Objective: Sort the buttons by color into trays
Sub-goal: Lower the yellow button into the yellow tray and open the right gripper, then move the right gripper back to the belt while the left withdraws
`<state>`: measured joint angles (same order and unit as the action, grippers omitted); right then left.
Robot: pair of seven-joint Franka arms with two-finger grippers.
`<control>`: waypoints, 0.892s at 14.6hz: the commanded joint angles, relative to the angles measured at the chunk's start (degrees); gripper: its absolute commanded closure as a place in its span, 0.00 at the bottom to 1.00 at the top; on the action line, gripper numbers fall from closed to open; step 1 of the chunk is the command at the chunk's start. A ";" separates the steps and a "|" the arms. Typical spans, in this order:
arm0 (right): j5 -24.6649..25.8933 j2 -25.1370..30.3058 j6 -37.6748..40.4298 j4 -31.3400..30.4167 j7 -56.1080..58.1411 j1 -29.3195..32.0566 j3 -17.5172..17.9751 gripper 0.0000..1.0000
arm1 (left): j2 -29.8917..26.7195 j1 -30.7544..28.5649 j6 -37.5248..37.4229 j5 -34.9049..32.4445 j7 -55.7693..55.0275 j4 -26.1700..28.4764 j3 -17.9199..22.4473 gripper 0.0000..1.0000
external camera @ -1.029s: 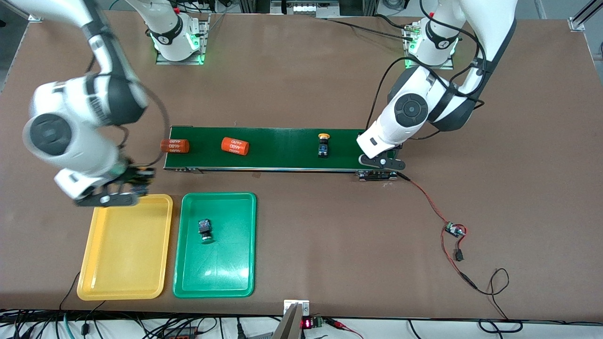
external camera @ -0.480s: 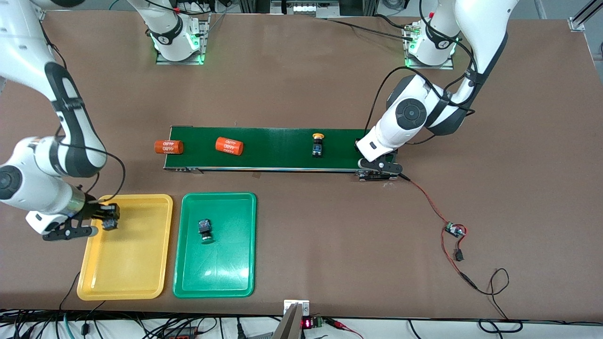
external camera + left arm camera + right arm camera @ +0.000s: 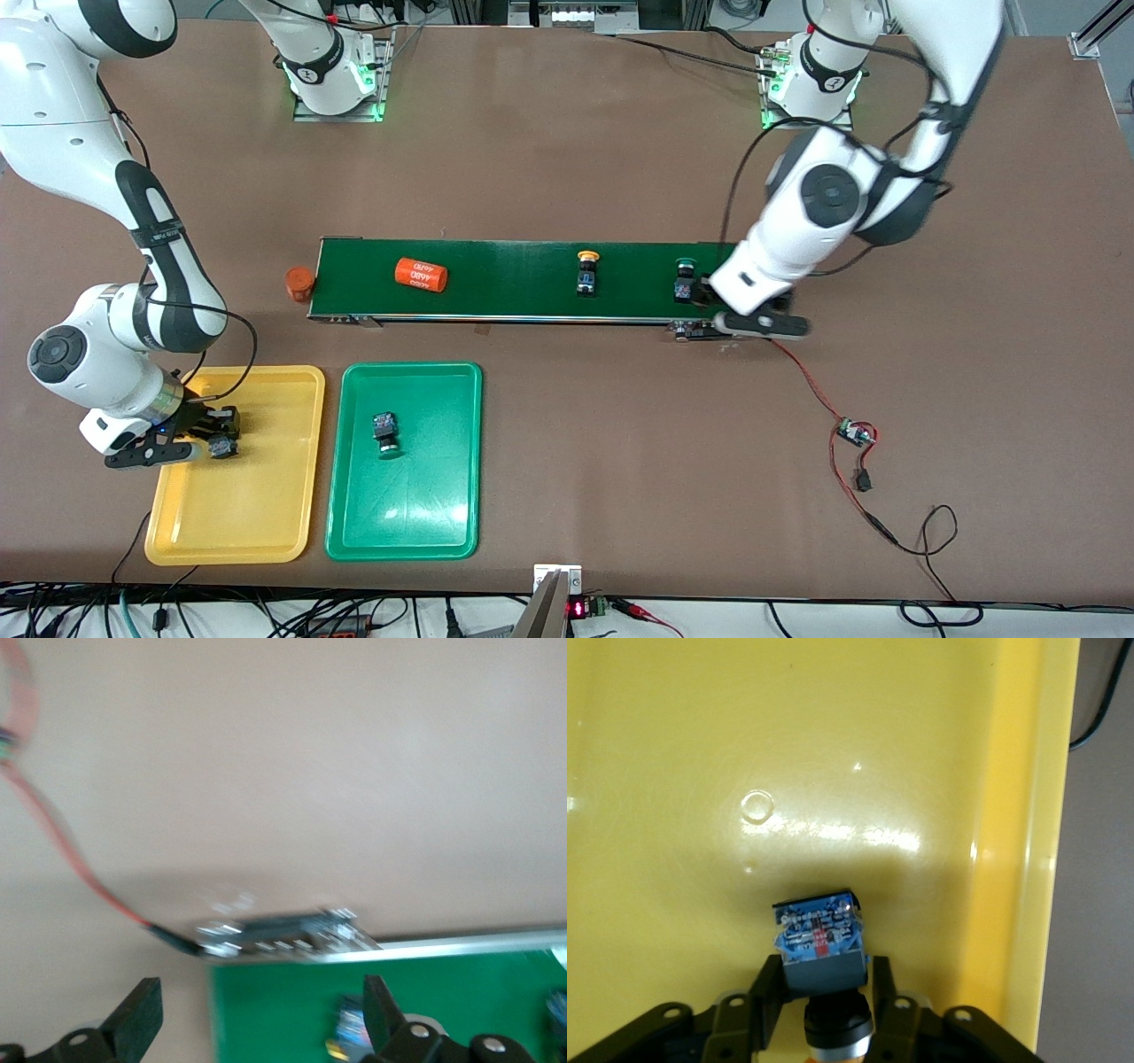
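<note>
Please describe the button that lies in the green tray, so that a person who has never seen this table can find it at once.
Look at the two trays nearest the front camera: the yellow tray and, beside it, the green tray. In the green tray lies one small button with a black-and-blue body, on its side. It is the only thing in that tray; the other loose buttons lie on the long green belt.

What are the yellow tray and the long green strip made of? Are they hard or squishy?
The yellow tray looks like hard, glossy plastic: light glints off its smooth floor and its rim is rounded and moulded. The long green strip looks like a matte rubbery or fabric belt, flat with no shine, edged with a silvery metal-looking rail; its exact material can't be told.
</note>
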<state>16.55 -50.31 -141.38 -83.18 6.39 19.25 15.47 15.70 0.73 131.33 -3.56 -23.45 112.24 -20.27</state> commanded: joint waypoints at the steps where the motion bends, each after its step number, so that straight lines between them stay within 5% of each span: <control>1: 0.24 2.64 6.41 0.92 -0.05 -0.70 0.08 0.00 | -1.64 -2.04 -3.18 0.66 0.68 -0.88 6.44 0.00; 4: -0.12 10.91 22.24 1.01 -6.71 -1.14 4.73 0.00 | -3.12 -2.57 -6.07 0.57 6.98 -2.62 13.58 0.00; 7: -3.17 17.77 36.40 0.83 -14.27 -1.06 10.79 0.00 | -3.04 -2.57 -16.95 0.66 13.51 -12.54 16.05 0.00; 9: -7.57 21.46 39.77 -0.91 -18.93 -1.58 12.39 0.00 | -2.95 -4.06 -22.06 0.48 14.83 -17.73 16.06 0.00; 13: -7.94 25.61 38.73 -6.72 -34.90 -5.00 19.23 0.00 | -3.21 -7.93 -32.09 1.36 21.60 -25.75 15.36 0.00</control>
<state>8.96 -26.94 -101.35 -85.72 -20.31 15.94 32.03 11.98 -4.62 103.02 -3.56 -5.88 89.90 -4.40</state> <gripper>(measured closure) 0.000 0.000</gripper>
